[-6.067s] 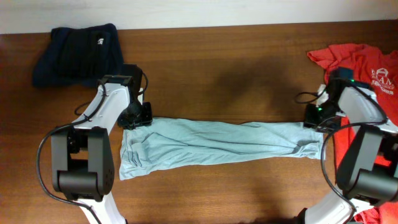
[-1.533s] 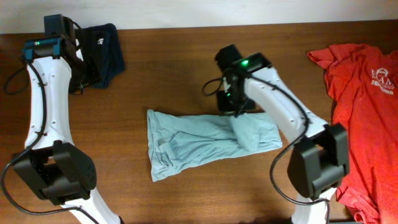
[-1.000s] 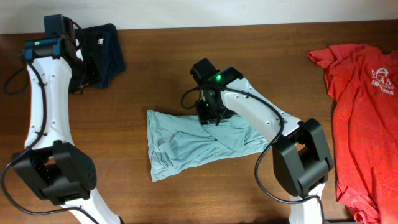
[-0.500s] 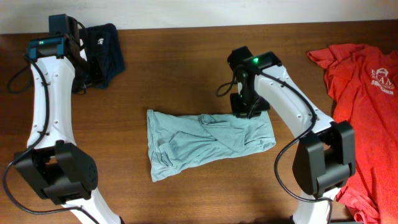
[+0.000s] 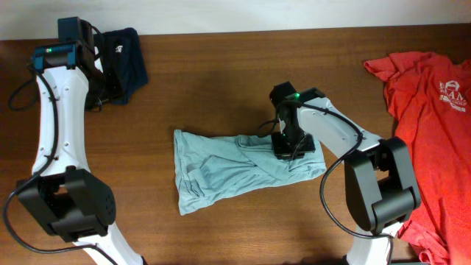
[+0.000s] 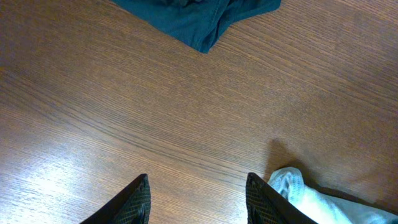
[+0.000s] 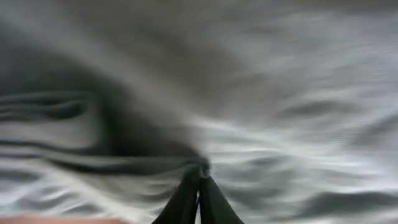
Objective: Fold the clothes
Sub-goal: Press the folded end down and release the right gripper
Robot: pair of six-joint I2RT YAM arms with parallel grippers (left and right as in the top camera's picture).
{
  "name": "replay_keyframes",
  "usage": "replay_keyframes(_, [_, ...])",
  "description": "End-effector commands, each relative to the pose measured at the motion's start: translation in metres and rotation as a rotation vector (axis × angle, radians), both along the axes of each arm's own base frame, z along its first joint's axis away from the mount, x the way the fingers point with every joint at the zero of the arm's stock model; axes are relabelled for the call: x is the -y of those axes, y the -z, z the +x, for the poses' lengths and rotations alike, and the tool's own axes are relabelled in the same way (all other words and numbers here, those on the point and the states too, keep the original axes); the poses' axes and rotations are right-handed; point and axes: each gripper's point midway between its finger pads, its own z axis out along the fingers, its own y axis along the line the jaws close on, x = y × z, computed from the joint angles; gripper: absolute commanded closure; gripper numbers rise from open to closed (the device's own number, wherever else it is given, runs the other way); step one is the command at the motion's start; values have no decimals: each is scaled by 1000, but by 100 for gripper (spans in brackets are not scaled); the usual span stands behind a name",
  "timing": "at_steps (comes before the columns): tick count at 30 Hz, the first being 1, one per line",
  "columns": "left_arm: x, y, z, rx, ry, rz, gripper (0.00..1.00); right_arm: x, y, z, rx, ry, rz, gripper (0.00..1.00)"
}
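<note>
The wood table (image 5: 221, 88) carries the shirt (image 5: 235, 165) crumpled at its middle. Your right gripper (image 5: 288, 146) sits on the shirt's right part, fingers pressed together and pinching a fold. Your left gripper (image 6: 197, 183) hangs over bare wood near the navy garment (image 5: 121, 55), fingers spread and holding nothing. A red shirt (image 5: 434, 110) lies far right.

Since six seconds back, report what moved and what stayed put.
The grey-blue T-shirt, earlier stretched between both pincers, now lies shorter, its right end folded over toward the middle. The left pincer let go and swung away to the navy garment, open. The right pincer moved inward and pinches the folded cloth. That garment and the red T-shirt stayed.
</note>
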Motion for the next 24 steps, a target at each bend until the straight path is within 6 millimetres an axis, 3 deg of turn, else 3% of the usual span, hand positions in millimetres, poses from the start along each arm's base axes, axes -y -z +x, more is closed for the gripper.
replay_keyframes(1, [-1, -11, 2, 28, 15, 19, 51, -40, -10, -16, -76, -22, 239, 91])
replay_keyframes(6, [-1, -11, 2, 26, 15, 18, 51, -68, -24, -25, -118, -75, 428, 91])
replay_keyframes(14, [-1, -11, 2, 27, 15, 19, 51, -86, -31, -34, -123, -172, 520, 90])
replay_keyframes(20, [-1, -11, 1, 25, 15, 18, 51, -75, -41, -17, -53, -172, 503, 81])
replay_keyframes(24, [-1, -11, 1, 24, 15, 18, 51, -43, -41, -3, 9, -154, 367, 69])
